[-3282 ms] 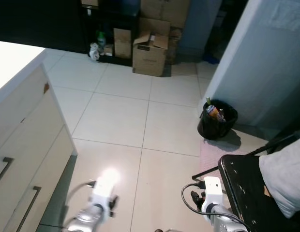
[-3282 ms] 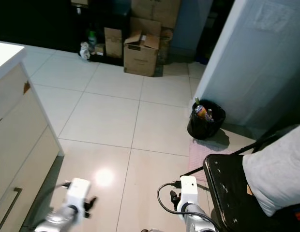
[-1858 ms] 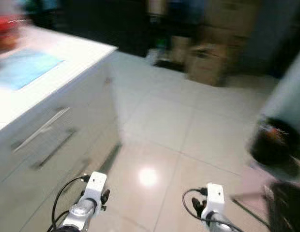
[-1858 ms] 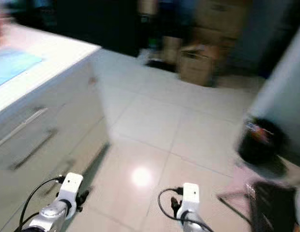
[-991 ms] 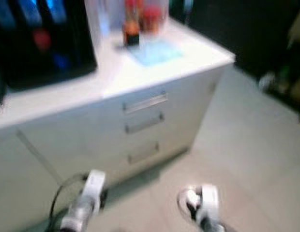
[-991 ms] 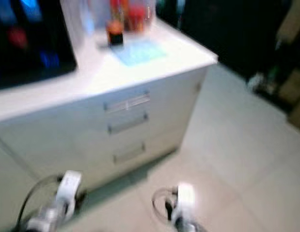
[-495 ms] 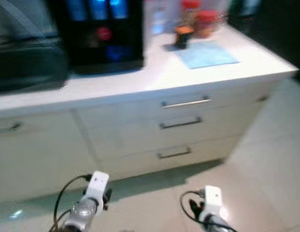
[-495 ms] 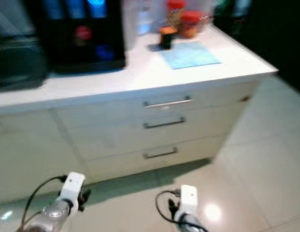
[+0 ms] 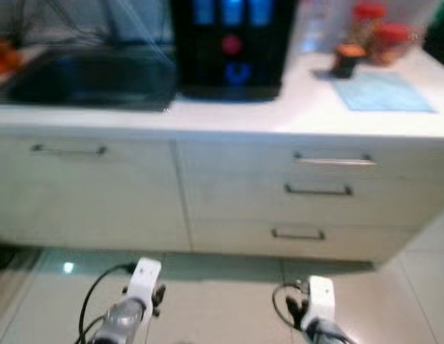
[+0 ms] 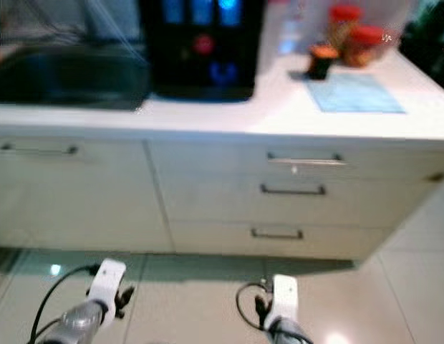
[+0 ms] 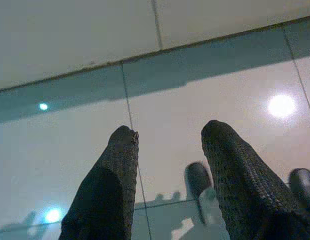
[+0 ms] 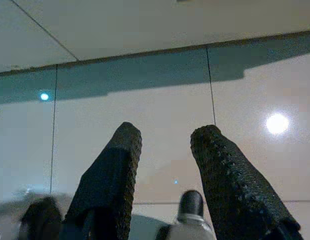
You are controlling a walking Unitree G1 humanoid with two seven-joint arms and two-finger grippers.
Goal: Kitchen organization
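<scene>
- Nearest you, the left tool (image 11: 167, 165) and the right tool (image 12: 165, 165) both hang low over the tiled floor (image 9: 222, 294). Each has its two black fingers spread apart with nothing between them, glossy tile and a dark, rounded shape below showing through the gap.
- In the head views both arms sit at the bottom edge, short of the cabinet front, touching nothing.
- Beyond them stands the cabinet run: a drawer stack (image 9: 319, 190) on your right with three handles one above another, and a wider front with a single handle (image 9: 68, 150) on your left.
- On the white surface (image 9: 279, 118) above sit the likely things to organise. A blue mat (image 9: 383, 93) lies toward the right end, a small dark cup (image 9: 344, 60) stands just behind its near corner, and two red-lidded jars (image 9: 383, 32) stand behind that. They are blurred, so you cannot read their contents.
- A black appliance with blue lights (image 9: 233, 43) stands mid-surface, and a dark sink (image 9: 93, 75) lies to its left.
- You are in the approach step, I judge: no item is in hand yet. Next you need to close in on the right end and raise an arm to surface height.
- Against the first frame, your camera has swung from open floor, boxes and a bin to face the cabinets squarely. Since half a second ago the view has panned further left, bringing the sink in. That is the camera moving, not the objects.
</scene>
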